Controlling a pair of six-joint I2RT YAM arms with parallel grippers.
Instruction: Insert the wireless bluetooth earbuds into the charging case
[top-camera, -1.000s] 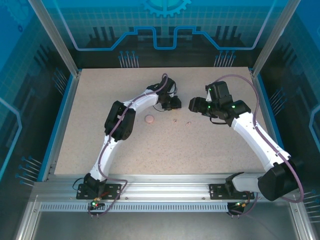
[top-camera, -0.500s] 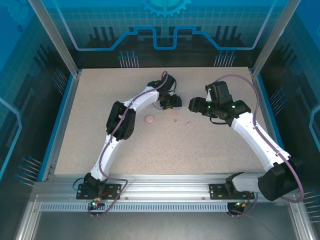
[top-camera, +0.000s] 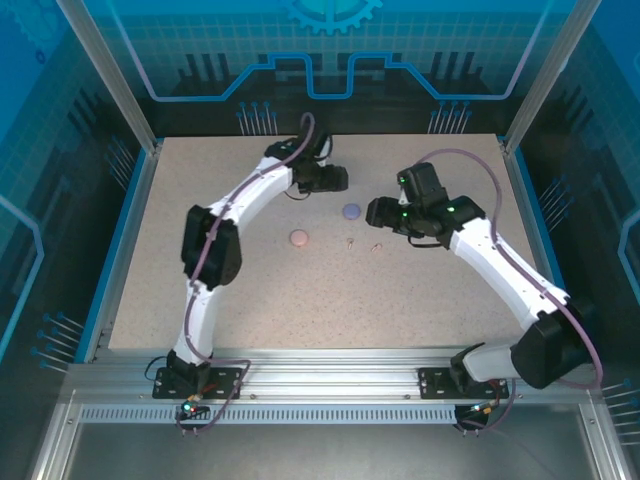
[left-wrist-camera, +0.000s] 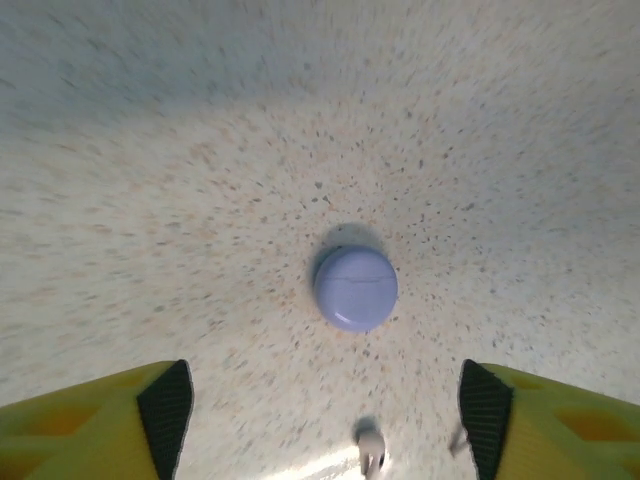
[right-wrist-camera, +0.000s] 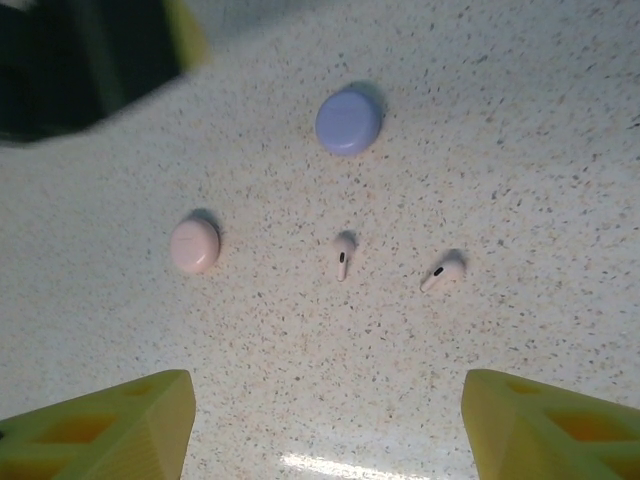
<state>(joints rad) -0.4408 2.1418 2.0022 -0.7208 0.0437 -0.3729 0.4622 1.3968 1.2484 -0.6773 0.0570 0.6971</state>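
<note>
Top external view: the speckled worktop (top-camera: 300, 300) carries everything, and both arms reach over its far half. The left arm (top-camera: 250, 195) stretches to the far middle and the right arm (top-camera: 500, 260) bends in from the right, so the two wrists face each other across a small cluster of things.

The left jaws hang released and empty. In the left wrist view their yellow fingers (left-wrist-camera: 165, 410) stand wide apart, with the lilac case (left-wrist-camera: 355, 289) lying on the worktop below and clear of them. The right jaws are likewise spread and hold nothing. Their fingers (right-wrist-camera: 540, 425) frame the near edge of the right wrist view, which looks down on the whole cluster. That looks like a good stance for choosing a target.

The lilac case is round and lies flat with its lid shut, a seam showing across its top. The pink case (top-camera: 299, 238) sits well to its near left and also looks shut.

Smallest are the two pale earbuds, one (right-wrist-camera: 343, 255) just near of the lilac case and the other (right-wrist-camera: 441, 272) a little to its right. They lie on their sides, apart from each other and outside both cases.

By colour they probably belong in the pink case. Its lid would have to be opened first, most likely with one arm steadying it.
</note>
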